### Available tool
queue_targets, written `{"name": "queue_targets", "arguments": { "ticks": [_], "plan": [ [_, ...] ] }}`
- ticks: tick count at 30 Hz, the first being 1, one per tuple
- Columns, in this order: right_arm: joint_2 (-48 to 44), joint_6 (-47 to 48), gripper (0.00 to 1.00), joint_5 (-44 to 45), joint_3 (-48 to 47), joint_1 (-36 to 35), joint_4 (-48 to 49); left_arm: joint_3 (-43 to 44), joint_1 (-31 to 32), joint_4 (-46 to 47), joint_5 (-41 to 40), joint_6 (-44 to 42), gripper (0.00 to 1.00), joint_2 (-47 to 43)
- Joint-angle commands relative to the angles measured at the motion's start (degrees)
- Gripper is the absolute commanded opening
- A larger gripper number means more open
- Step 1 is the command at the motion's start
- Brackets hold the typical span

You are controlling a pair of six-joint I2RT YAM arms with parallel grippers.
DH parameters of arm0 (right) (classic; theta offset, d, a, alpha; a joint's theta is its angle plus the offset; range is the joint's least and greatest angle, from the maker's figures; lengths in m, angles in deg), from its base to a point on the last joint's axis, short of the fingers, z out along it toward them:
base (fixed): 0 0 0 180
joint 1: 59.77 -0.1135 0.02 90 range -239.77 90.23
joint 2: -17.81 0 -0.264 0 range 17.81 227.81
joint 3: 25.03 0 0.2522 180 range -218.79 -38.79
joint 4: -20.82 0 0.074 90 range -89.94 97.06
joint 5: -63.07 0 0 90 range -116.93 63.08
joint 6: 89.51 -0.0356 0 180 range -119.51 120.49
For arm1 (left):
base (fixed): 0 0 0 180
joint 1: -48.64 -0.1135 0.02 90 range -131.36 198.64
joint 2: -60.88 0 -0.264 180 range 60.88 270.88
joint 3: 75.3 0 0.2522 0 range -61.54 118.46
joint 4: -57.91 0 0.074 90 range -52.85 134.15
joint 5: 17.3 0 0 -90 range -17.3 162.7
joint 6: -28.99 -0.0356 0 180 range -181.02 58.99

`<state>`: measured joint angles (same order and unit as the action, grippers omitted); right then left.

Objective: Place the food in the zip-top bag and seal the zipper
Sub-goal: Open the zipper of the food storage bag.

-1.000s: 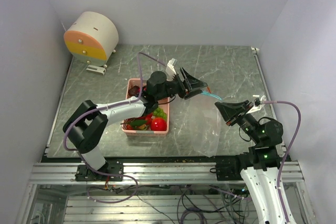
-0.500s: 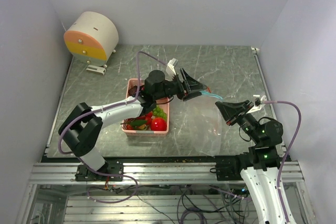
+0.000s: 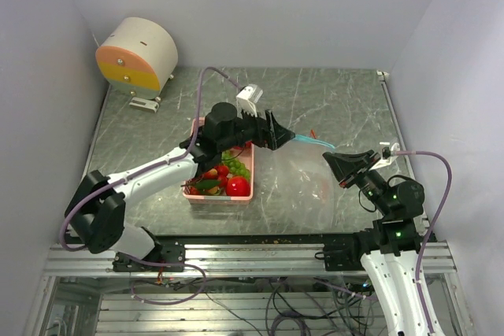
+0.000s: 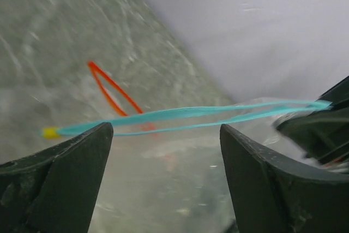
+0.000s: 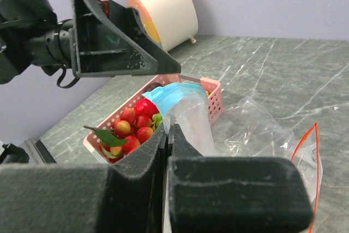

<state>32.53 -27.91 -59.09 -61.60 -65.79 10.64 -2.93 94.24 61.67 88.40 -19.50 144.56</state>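
Grey marbled table (image 3: 346, 100), pale walls. A cream-and-orange drum (image 3: 138, 54) stands well behind the left gripper (image 3: 283, 133), whose fingers are spread wide, the blue zipper (image 4: 180, 114) stretched just past their tips. The right gripper (image 5: 168, 135) is clamped on the rim of the clear bag (image 3: 303, 186). The food (image 3: 228, 175) lies in a pink tray (image 3: 236, 197) under the left wrist, partly hidden by the arm.

A table (image 3: 339, 100) with a grey-green marbled top, veined in pale streaks, fills a small booth. Plain pale lilac walls close it in: a back wall (image 3: 260, 5) behind the table, a left wall (image 3: 31, 116) and a right wall (image 3: 465, 76) at its sides. On the table's far left corner stands a cream drum (image 3: 138, 53) with an orange and yellow face. A metal rail (image 3: 260, 257) runs along the table's near edge. The light is soft and even.
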Motion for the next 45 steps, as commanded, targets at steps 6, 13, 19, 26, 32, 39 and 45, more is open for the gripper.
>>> {"name": "queue_targets", "arguments": {
  "ticks": [6, 13, 19, 26, 32, 39, 45],
  "plan": [
    [1.12, 0.37, 0.00, 0.03, -0.29, -0.31, 1.26, -7.15, 1.32, 14.99, 2.07, -38.32, 0.97, 1.16],
    [1.90, 0.18, 0.00, -0.34, -0.31, -0.31, 2.05, -11.66, 1.81, 24.80, 11.78, -45.90, 0.98, 0.11],
    [1.82, 0.27, 0.00, -0.26, -0.48, -0.30, 1.70, -12.30, 2.91, 28.51, 15.55, -50.47, 0.99, 1.43],
    [1.83, 0.19, 0.00, -0.33, -0.42, -0.30, 1.70, -9.36, 4.73, 27.99, 15.27, -53.32, 0.99, 5.55],
    [1.80, 0.19, 0.00, -0.34, -0.24, -0.30, 1.77, -7.67, 6.52, 27.81, 13.05, -54.49, 0.98, 7.89],
    [1.71, 0.14, 0.00, -0.32, -0.31, -0.30, 1.61, -6.11, 6.86, 26.00, 14.24, -54.00, 0.56, 9.64],
    [1.67, 0.10, 0.00, -0.18, -0.21, -0.31, 1.55, -7.23, 7.18, 25.67, 12.70, -54.15, 0.35, 8.65]
  ]
}}
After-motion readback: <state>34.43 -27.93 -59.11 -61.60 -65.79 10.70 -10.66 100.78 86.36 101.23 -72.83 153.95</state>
